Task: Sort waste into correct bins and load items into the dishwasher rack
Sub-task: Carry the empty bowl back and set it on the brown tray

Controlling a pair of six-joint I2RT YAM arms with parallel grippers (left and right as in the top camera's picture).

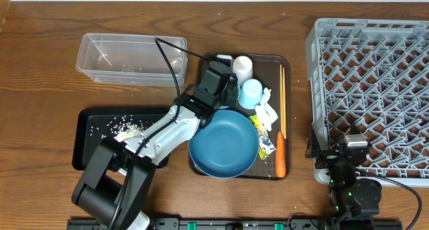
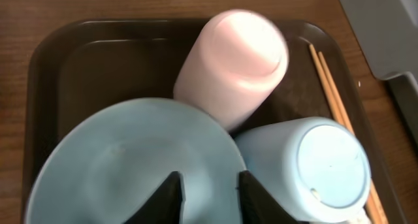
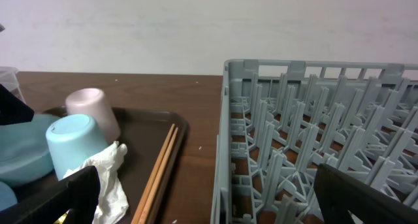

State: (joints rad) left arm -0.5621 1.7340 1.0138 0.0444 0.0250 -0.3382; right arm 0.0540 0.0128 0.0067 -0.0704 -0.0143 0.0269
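Shows left claw (image 2: 210, 178) partly spread over pale blue-white bowl (image 2: 117, 165) on dark brown serving tray (image 2: 98, 54), lower centre of frame; right claw (image 3: 206, 175) spread wide beside grey plastic lattice rack (image 3: 313, 119).

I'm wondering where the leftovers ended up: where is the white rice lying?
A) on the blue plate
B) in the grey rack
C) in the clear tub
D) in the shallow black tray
D: the white rice lies scattered in the shallow black tray, left of the dark-blue plate.
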